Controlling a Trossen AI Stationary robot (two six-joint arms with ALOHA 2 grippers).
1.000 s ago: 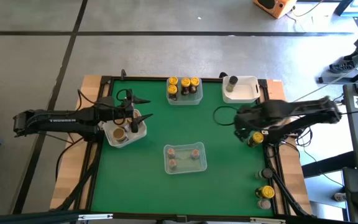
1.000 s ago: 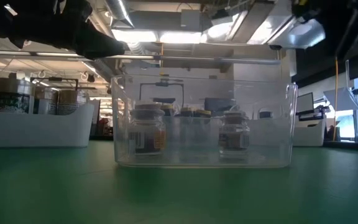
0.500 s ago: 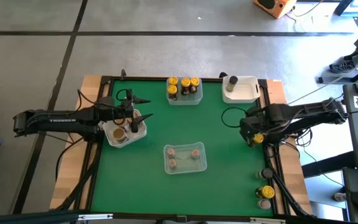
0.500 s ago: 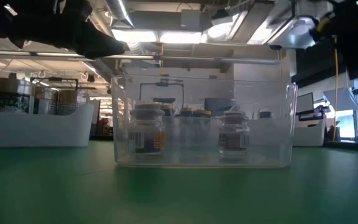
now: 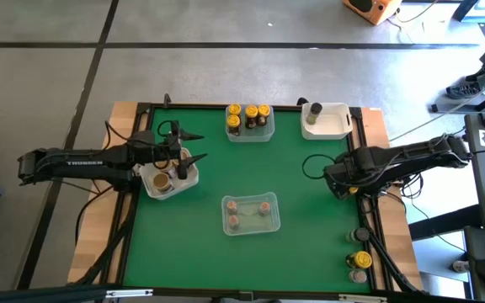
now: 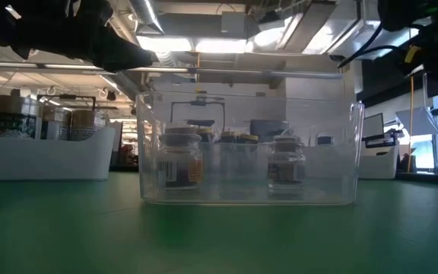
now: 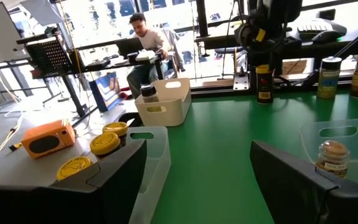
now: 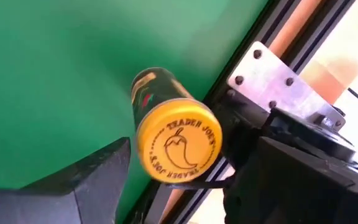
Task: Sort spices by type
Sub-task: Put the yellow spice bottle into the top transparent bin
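Green counter (image 5: 301,202) carried sorting tubs. Right gripper (image 5: 341,179) hovered, fingers spread, over a yellow-lidded spice jar (image 8: 173,143) at the counter's right edge. Step judged: reaching to pick. Next: lower, pinch jar. Left gripper (image 5: 185,160), spread, waited over a tub.

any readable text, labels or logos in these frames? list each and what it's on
"TRADER JOE'S", around a chili pepper logo: yellow lid of the spice jar between the right gripper jaws.
"TROSSEN": left arm, high view; small but legible.
Label on that jar's side: too blurred to read.
Labels on jars in the clear tub, low view: too blurred.
Yellow lids in the left wrist view: print unreadable.
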